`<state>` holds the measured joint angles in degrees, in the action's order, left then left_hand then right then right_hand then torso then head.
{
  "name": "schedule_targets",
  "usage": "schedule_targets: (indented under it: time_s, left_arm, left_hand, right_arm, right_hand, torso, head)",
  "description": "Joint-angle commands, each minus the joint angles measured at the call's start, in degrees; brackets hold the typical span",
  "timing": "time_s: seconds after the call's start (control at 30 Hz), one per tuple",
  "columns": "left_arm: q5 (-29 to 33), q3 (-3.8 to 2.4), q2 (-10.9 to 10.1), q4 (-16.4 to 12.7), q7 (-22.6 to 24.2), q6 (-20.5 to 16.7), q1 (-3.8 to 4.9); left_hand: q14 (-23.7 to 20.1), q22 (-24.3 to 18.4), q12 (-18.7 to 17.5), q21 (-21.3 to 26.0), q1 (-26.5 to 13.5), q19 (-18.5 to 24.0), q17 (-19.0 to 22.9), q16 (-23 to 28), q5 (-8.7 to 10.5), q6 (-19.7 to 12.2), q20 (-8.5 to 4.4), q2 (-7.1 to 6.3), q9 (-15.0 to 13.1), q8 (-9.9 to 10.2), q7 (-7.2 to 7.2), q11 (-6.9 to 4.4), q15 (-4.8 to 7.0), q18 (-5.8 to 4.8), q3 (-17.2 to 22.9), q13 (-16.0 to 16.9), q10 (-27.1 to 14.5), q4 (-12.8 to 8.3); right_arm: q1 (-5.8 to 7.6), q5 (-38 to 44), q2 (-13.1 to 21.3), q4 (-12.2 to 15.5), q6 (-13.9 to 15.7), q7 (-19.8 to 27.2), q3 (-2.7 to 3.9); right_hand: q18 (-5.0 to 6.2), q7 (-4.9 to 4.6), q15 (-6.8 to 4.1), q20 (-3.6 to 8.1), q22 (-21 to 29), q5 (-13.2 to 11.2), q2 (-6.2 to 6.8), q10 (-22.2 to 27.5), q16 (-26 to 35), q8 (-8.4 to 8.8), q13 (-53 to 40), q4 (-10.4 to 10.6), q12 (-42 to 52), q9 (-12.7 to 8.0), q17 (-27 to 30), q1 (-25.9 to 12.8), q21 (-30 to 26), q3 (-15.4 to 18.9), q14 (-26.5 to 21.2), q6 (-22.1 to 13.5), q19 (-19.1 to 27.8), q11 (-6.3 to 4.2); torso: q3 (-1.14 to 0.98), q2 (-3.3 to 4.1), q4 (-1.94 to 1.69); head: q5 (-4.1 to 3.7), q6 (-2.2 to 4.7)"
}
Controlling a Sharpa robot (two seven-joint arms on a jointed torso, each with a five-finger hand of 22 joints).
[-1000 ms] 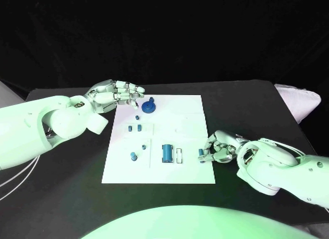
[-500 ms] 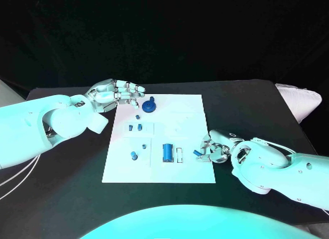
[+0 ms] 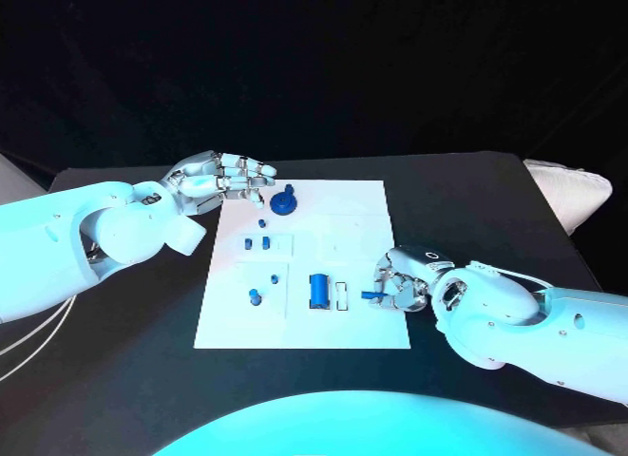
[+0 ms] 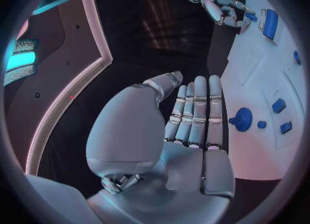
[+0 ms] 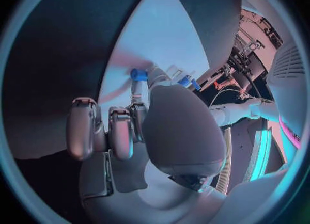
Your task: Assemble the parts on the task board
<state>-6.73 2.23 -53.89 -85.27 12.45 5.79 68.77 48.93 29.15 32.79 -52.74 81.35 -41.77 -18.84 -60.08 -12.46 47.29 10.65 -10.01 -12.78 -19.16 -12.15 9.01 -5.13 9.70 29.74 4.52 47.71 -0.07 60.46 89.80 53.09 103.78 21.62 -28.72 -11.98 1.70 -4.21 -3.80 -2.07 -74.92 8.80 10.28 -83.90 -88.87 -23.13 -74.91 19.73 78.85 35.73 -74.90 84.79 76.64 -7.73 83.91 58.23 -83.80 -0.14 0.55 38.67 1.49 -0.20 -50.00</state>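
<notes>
A: Head view first, biggest thing: black bench [image 3: 492, 204] w/ the white task board [image 3: 362, 204] mid-bench. We've got both arms in.

B: Right hand [image 3: 400, 281] sits at the board's right edge, fingers pinching a small blue part [image 3: 372, 295]. Wrist view agrees, blue bit at the fingertips [image 5: 138, 74].

A: Left hand [image 3: 220, 178] at the board's far-left corner, fingers stretched out, nothing in them as far as we can see. Round blue piece [image 3: 285, 202] just beside it.

B: Rest of the parts: blue cylinder [image 3: 319, 291] near the board's front, white slot [image 3: 342, 295] right next to it, smaller blue bits to the left.

A: So we reckon the step is seating the pinched part, prob. in that slot, tho we can't tell for sure.

B: Then we line it up over the opening before lowering, keep the pinch steady, and don't nudge the cylinder alongside.
</notes>
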Motion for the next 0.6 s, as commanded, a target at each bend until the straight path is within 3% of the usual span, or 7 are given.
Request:
schedule_targets:
  time_s: [0.03,0.07,0.27,0.6]
  left_arm:
    - [-0.03,-0.03,0.05,-0.15,0.34,1.05,-0.03]
    - [-0.03,-0.03,0.05,-0.15,0.34,1.05,-0.03]
    - [-0.03,-0.01,0.02,-0.15,0.31,1.06,-0.03]
    - [-0.03,0.03,0.07,-0.16,0.28,1.04,-0.04]
  left_hand:
    - [-0.49,-0.08,0.39,0.24,-0.26,-0.58,0.08,0.13,-0.36,-0.35,0.02,0.34,0.10,-0.40,0.04,-0.09,-0.03,0.76,-0.09,-0.09,-0.37,0.42]
    - [-0.49,-0.08,0.39,0.24,-0.26,-0.58,0.08,0.13,-0.36,-0.35,0.02,0.34,0.10,-0.40,0.04,-0.09,-0.03,0.76,-0.09,-0.09,-0.37,0.42]
    - [-0.49,-0.11,0.40,0.29,-0.37,-0.60,0.08,0.12,-0.37,-0.37,0.04,0.43,0.11,-0.42,0.02,-0.07,-0.06,0.75,-0.08,-0.10,-0.39,0.55]
    - [-0.49,-0.11,0.40,0.29,-0.37,-0.60,0.08,0.12,-0.37,-0.37,0.04,0.43,0.11,-0.42,0.02,-0.07,-0.06,0.75,-0.08,-0.10,-0.39,0.55]
  right_arm:
    - [-0.91,1.32,-0.22,-0.94,-3.50,-2.56,-0.80]
    - [-0.91,1.08,-0.21,-0.86,-3.24,-2.51,-0.80]
    - [-0.91,-1.76,0.19,0.20,-0.57,-1.21,-0.79]
    - [-0.51,-5.44,1.08,2.10,4.30,0.85,-0.72]
  right_hand:
    - [0.46,0.12,-0.22,0.11,-12.17,6.88,0.14,-1.00,0.20,0.25,-9.00,-3.25,0.09,-10.24,-13.02,-0.82,0.34,-4.68,5.56,0.47,-3.98,-0.22]
    - [0.42,0.16,-0.24,0.19,-12.25,9.86,0.13,-1.16,0.10,0.34,-9.13,-3.19,0.34,-10.21,-13.17,-1.88,0.66,-5.88,5.60,0.66,-4.06,-0.41]
    - [0.24,0.54,-0.56,0.42,-12.49,14.72,0.40,-1.65,-0.26,0.40,-9.54,-3.57,1.10,-9.78,-13.74,-3.43,1.69,-11.07,5.75,0.90,-4.28,-0.58]
    - [0.15,0.59,-0.62,0.50,-12.62,16.15,0.39,-1.86,-0.41,0.18,-9.68,-4.13,1.35,-9.22,-13.98,-4.37,2.27,-14.18,5.81,0.78,-4.39,-0.62]
  torso:
    - [0.02,-0.01,-0.03]
    - [0.02,-0.02,-0.05]
    - [0.00,-0.03,0.04]
    - [-0.02,-0.01,0.01]
  head:
    - [-0.02,0.00]
    - [0.00,0.00]
    - [0.12,0.01]
    - [0.13,0.19]
